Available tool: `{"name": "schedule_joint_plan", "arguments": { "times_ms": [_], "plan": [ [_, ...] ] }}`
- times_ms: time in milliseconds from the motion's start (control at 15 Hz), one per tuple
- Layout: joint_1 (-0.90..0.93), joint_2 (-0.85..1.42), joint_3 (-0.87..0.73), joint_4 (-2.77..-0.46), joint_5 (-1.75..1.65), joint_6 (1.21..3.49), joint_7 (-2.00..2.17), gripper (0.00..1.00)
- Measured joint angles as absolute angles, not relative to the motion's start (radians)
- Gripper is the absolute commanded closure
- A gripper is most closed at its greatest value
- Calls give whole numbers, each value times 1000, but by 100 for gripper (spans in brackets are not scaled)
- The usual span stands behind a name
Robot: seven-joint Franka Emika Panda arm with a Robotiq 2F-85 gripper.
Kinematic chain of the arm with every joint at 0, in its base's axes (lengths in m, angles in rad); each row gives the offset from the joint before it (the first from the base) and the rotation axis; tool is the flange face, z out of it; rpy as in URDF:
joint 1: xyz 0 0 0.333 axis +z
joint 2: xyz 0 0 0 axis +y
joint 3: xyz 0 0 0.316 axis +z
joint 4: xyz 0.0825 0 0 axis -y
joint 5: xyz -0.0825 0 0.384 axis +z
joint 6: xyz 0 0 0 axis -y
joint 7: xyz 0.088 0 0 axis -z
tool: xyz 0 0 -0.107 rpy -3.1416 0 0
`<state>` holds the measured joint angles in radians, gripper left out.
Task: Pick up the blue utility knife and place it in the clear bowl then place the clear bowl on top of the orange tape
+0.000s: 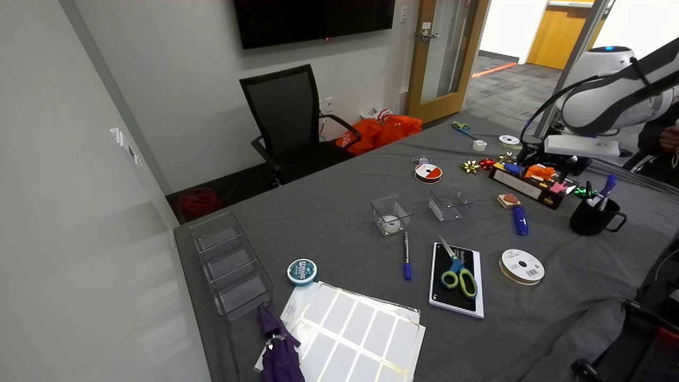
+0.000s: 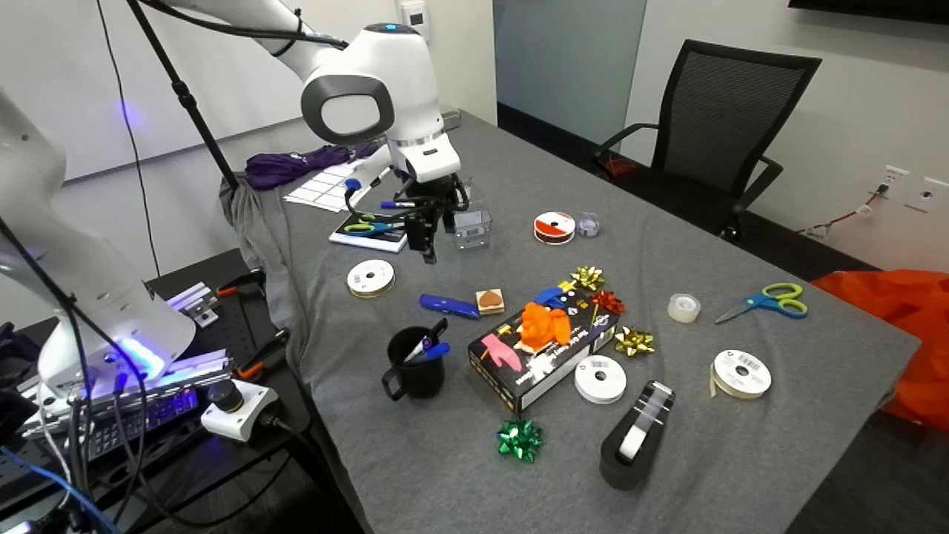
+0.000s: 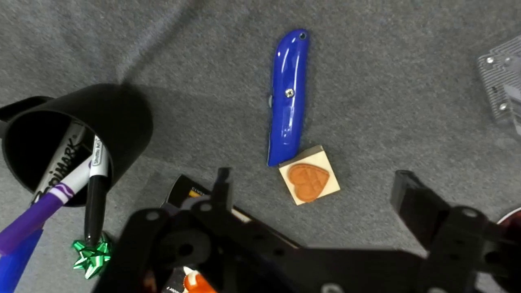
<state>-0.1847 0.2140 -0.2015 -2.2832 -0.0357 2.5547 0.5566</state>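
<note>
white and dark-grey, the jointed robot arm (image 2: 415, 96) reaches out over the grey cloth-covered counter (image 2: 415, 467), bent so that the black two-fingered tool (image 3: 313, 181) points downward, released, its jaws wide apart. the glossy blue utility knife (image 3: 288, 106) lies on the counter, one end against a square pale-wood stamp (image 3: 309, 182).

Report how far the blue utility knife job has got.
Done: nothing visible; the blue utility knife lies on the gray cloth.
In hand: nothing; the gripper stands open and empty.
Left: everything: knife into a clear container, presumably the bowl, then that onto the orange tape, which bears nothing yet.
</note>
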Motion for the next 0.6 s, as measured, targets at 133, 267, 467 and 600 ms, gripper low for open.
{"name": "schedule_joint_plan", "arguments": {
  "times_ms": [133, 267, 467, 600],
  "plan": [
    [-185, 264, -208, -2258, -8, 2558, 522, 0],
    [-185, 317, -213, -2235, 5, 2574, 502, 0],
    [-185, 396, -216, -2216, 12, 2627, 469, 0],
    [-185, 444, -218, -2209, 13, 2671, 439, 0]
  ]
}}
